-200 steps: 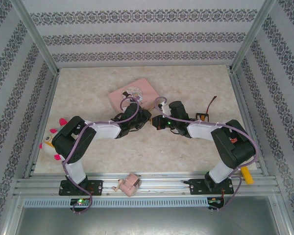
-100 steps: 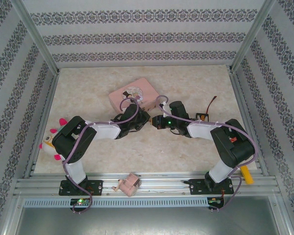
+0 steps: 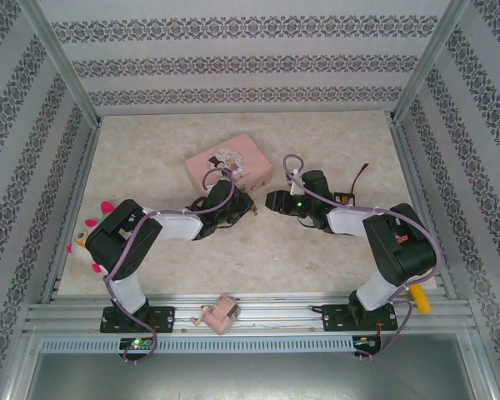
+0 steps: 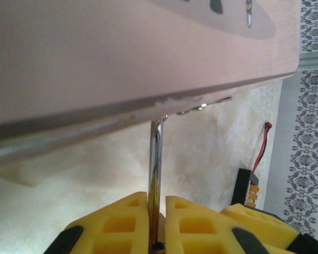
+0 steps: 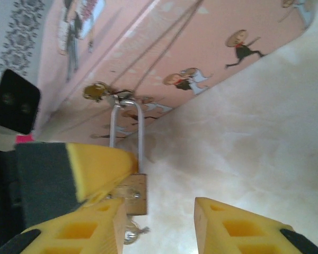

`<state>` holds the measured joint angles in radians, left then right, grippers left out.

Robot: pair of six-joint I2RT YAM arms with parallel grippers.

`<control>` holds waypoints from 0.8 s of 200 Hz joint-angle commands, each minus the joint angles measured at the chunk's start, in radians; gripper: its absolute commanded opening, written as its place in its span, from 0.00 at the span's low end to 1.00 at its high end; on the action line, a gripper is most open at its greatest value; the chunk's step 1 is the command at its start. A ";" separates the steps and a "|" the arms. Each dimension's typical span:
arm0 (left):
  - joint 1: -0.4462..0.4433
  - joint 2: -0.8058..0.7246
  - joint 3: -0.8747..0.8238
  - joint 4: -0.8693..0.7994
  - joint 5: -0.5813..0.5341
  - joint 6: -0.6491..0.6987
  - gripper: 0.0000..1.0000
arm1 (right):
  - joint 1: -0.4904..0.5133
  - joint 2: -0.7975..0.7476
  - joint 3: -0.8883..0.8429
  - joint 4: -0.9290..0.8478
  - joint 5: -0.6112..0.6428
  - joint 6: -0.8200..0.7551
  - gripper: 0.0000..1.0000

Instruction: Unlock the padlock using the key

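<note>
One small brass padlock (image 5: 133, 194), one thin dull-metal key (image 5: 131, 234), one pink picture-printed tin (image 5: 212, 53).
Padlock, hooked to the tin, is clamped at its shackle by the closed left fingers (image 4: 175, 211); key is seen under its body; right fingers (image 5: 230, 222) are parted, empty.

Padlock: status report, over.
Left gripper shut on padlock shackle. Right gripper open beside it. Padlock hooked on pink tin; key looks seated underneath.

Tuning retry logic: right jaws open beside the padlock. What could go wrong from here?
The key hangs unheld under the padlock and might drop out. The left gripper pinches the thin shackle, so the padlock could swivel. The shackle threads the hasp on the pink tin; pulling may drag it.
</note>
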<state>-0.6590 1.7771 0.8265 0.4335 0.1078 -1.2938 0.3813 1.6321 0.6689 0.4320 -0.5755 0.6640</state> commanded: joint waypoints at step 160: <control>-0.001 -0.200 -0.036 -0.124 -0.083 0.126 0.79 | -0.009 0.185 0.110 0.014 -0.045 -0.080 0.46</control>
<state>-0.6590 1.6863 0.7734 0.4198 0.1013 -1.2564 0.3813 1.8309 0.7284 0.5526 -0.6567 0.6949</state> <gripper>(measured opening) 0.667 0.463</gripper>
